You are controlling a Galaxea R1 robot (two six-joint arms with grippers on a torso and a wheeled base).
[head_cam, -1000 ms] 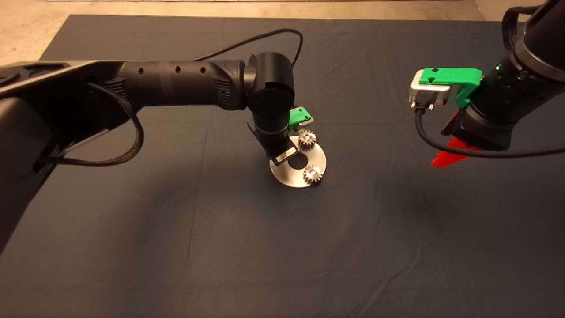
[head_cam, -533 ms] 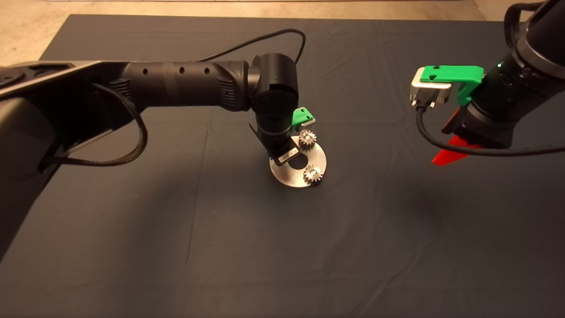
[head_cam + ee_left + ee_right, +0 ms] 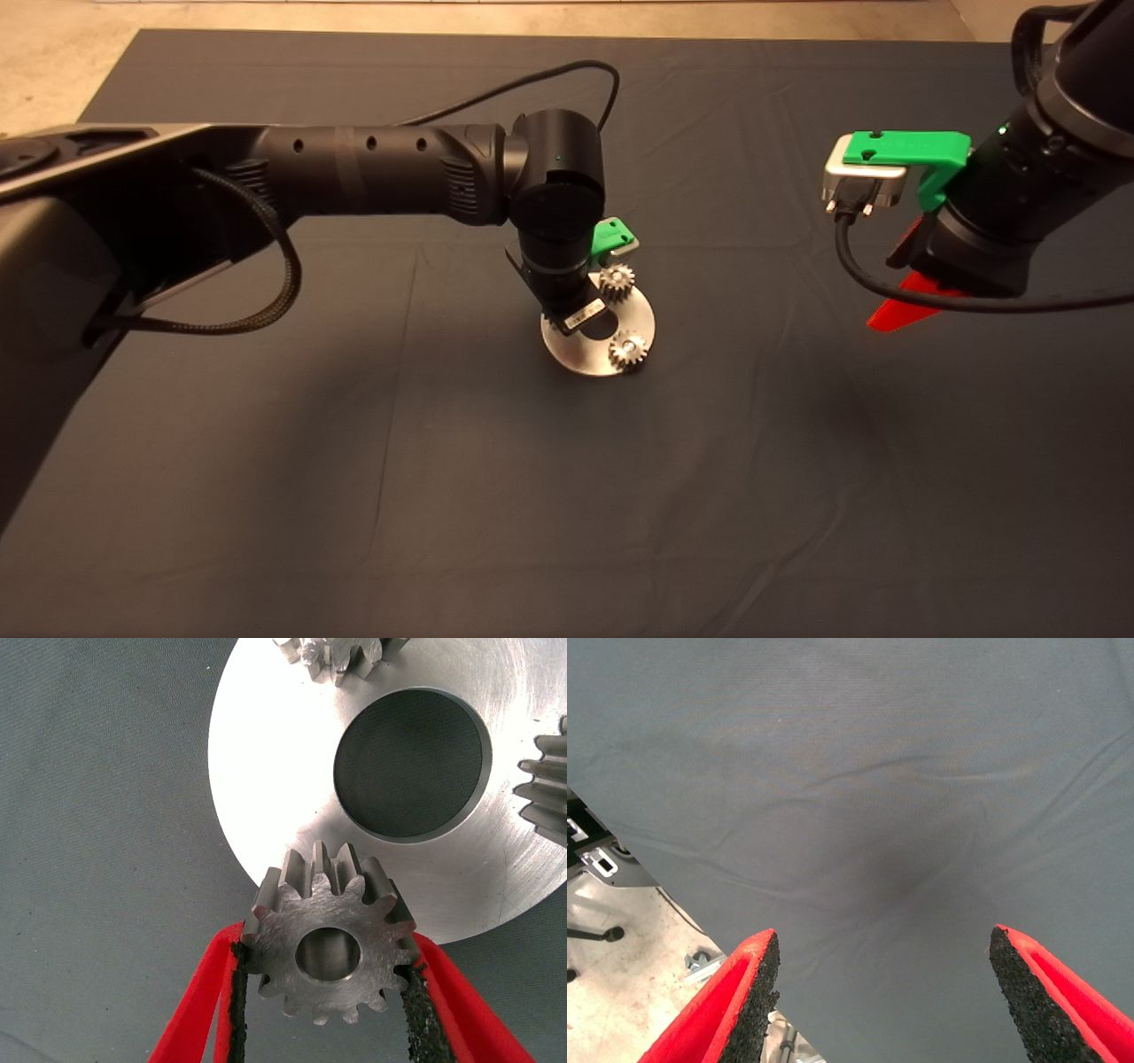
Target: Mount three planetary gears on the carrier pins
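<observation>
the left gripper (image 3: 323,979) pinches the third gear (image 3: 330,943) by its teeth, bore facing down, over the disc (image 3: 580,354) rim at nine o'clock, likely lining up with a pin i cannot see. two gears (image 3: 617,281) sit at twelve and four. right gripper (image 3: 884,992) gapes, idle at three; the wrist label is unreadable.

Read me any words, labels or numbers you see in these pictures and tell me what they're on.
None can be read.
White sticker on the left arm's wrist, above the disc: printed marks, too small to read.
Held gear, seated gears, mat, left gripper, right gripper: no text.
</observation>
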